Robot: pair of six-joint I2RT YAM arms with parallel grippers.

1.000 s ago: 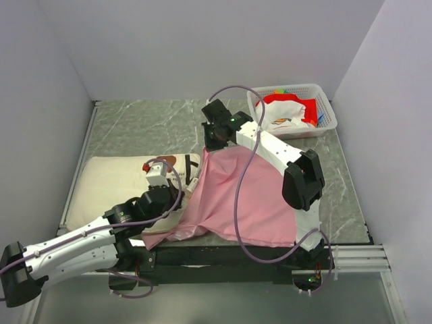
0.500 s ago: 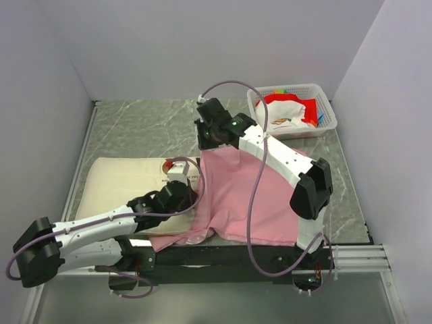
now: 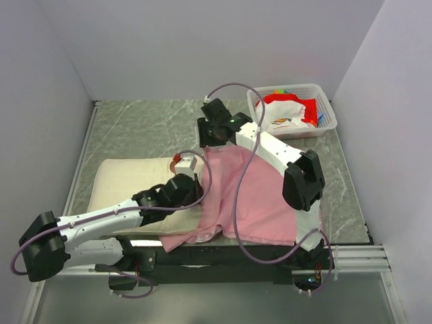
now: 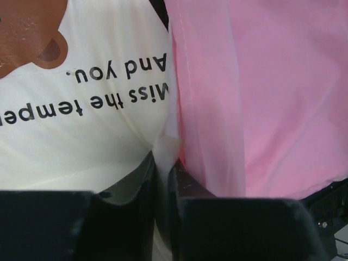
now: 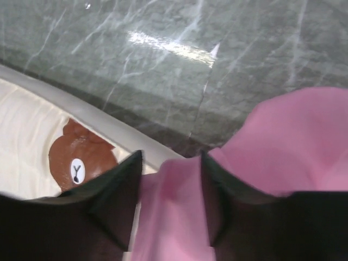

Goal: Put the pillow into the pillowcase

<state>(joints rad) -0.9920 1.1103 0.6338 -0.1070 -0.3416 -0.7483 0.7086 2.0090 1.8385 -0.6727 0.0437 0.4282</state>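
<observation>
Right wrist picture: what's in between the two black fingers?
Pink pillowcase cloth lies between the right gripper's open fingers; the right wrist view shows it.

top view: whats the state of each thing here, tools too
pillow: lying flat, mostly outside the pillowcase, right end at its edge
pillowcase: spread on the table, left edge bunched
left tool: nearly shut, seemingly pinching pillow fabric
right tool: open, pink cloth lying between its fingers
basket: upright, filled with cloth
</observation>
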